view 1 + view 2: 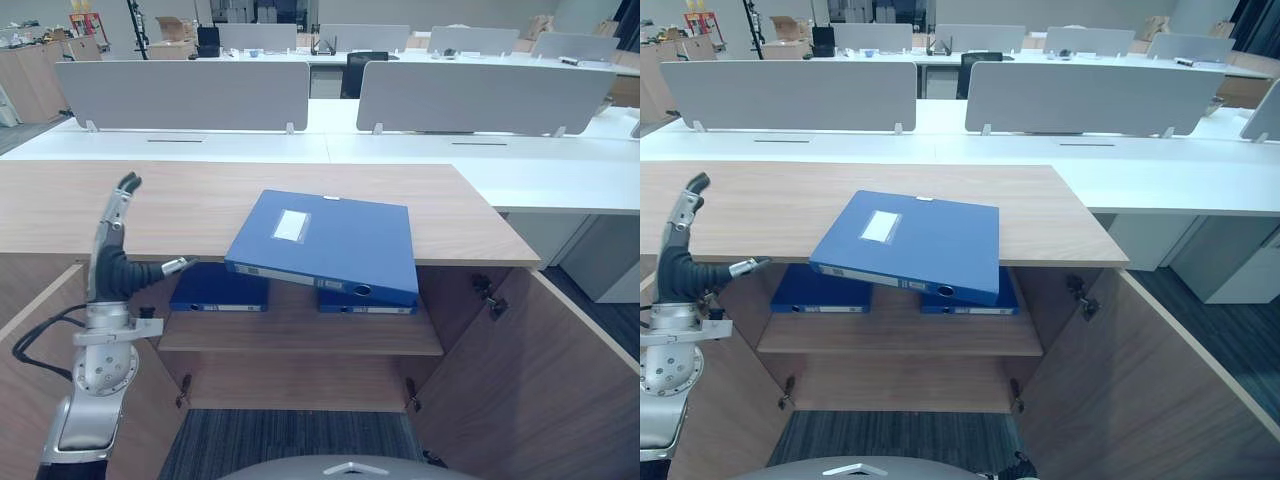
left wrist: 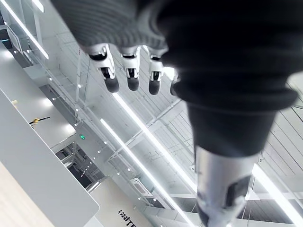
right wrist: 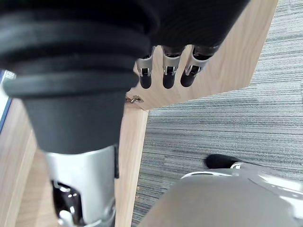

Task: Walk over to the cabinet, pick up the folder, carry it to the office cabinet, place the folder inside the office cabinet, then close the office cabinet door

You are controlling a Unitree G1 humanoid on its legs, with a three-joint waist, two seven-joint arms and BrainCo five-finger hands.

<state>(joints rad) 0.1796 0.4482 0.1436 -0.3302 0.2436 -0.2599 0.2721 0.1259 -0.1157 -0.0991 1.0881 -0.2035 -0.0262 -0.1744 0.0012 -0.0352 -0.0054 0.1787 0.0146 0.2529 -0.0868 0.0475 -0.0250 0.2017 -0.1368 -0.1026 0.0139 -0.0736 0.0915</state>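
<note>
A blue folder point(image 1: 325, 240) with a white label lies flat on the wooden cabinet top point(image 1: 150, 210), its front edge jutting past the rim above the open compartment. My left hand point(image 1: 110, 235) is raised at the cabinet's left front, well left of the folder. Its fingers point(image 2: 128, 78) are straight and its thumb sticks out, holding nothing. In the right wrist view, my right hand point(image 3: 165, 75) hangs low with relaxed fingers, empty, beside the open right door point(image 3: 213, 61).
Both cabinet doors point(image 1: 540, 370) stand open. Two more blue folders point(image 1: 215, 290) lie on the inner shelf point(image 1: 300, 325). White desks with grey partition screens point(image 1: 480, 95) run behind the cabinet. Grey carpet point(image 1: 290, 440) covers the floor in front.
</note>
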